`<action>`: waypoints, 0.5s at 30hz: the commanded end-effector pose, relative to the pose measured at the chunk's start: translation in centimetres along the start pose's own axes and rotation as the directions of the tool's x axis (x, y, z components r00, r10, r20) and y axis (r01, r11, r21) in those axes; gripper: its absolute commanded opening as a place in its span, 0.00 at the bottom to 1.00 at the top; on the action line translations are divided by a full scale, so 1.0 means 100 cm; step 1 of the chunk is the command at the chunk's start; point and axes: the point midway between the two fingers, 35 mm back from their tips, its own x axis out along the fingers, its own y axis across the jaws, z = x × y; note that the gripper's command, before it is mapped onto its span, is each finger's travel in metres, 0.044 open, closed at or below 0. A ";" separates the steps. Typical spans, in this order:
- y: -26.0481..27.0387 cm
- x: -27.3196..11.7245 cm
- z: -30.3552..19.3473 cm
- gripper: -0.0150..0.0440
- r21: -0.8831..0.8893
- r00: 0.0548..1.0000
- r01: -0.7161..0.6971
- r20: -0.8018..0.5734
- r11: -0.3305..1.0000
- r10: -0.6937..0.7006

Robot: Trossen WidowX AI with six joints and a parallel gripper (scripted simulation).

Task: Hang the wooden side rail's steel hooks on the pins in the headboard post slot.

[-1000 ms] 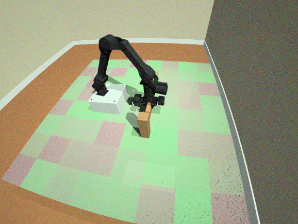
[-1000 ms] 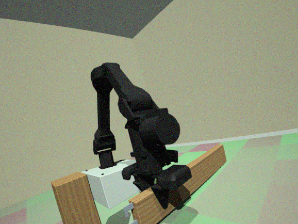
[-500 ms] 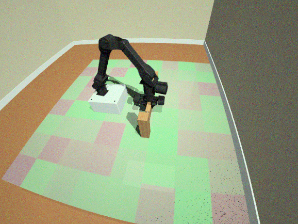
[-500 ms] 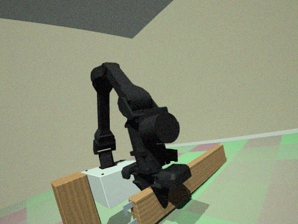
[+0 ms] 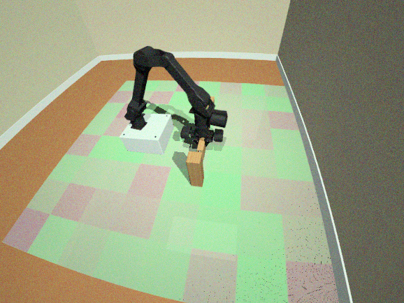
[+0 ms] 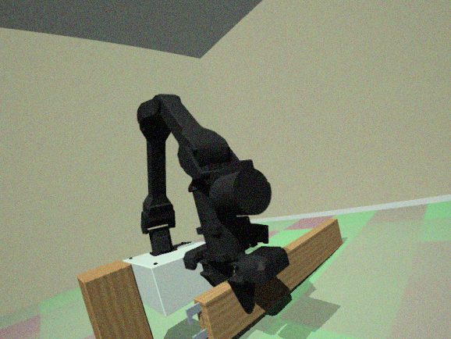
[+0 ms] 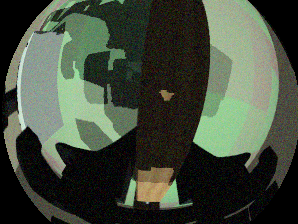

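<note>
The wooden side rail (image 5: 201, 144) (image 6: 312, 254) (image 7: 156, 189) runs away from the post, its far end low at the table. My gripper (image 5: 201, 140) (image 6: 235, 292) (image 7: 156, 129) is shut on the rail close to its hook end, fingers astride its sides. The two grey steel hooks, an upper hook (image 6: 190, 311) and a lower hook (image 6: 201, 334), stick out from the rail end towards the post. The headboard post (image 5: 196, 171) (image 6: 113, 301) stands upright. In the exterior view a gap shows between hooks and post. The slot and pins are hidden.
A white box (image 5: 143, 144) (image 6: 179, 289) under the arm's base stands beside the rail and behind the post. The table has a green and pink patchwork top (image 5: 220, 195). Shadows of the arm fall around the gripper.
</note>
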 end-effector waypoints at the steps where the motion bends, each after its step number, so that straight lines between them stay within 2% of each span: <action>1: -0.003 -0.006 0.000 0.25 -0.007 1.000 0.014 -0.001 1.000 -0.014; 15: -0.003 -0.008 0.000 0.25 -0.007 1.000 0.014 -0.001 1.000 -0.014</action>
